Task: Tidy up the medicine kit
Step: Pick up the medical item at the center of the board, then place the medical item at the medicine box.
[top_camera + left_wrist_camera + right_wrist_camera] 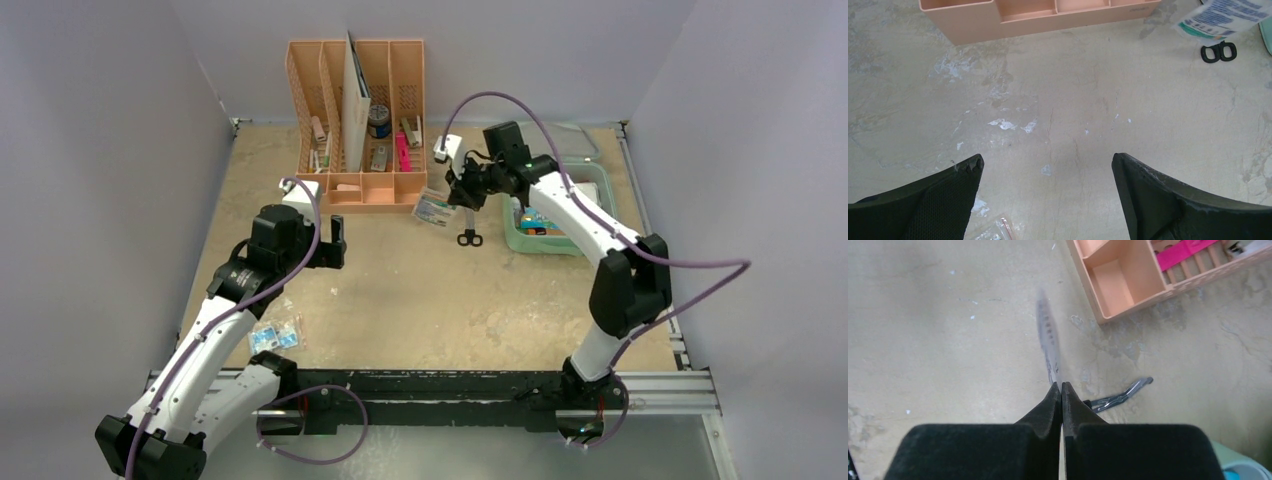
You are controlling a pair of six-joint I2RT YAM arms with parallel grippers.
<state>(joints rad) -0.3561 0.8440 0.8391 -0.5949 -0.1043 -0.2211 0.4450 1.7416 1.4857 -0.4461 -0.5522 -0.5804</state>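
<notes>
The right gripper [1061, 386] has its jaws pinched on one edge of a printed packet [434, 208] (a thin hold). It may slip out before reaching the mint-green medicine kit [512, 238] just right of it. The left gripper [1048, 162] jaws gape empty.

From here the tabletop [1073, 125] looks matt and rough, scuffed, with pale chipped flecks. The desk organizer [1038, 17] is smooth, matt peach plastic. I see bare metal blades on the scissors [1120, 396], with black plastic loops. The printed sachet [1220, 17] looks glossy. The left gripper [1047, 157] is matt black, with one inner face finely textured.
</notes>
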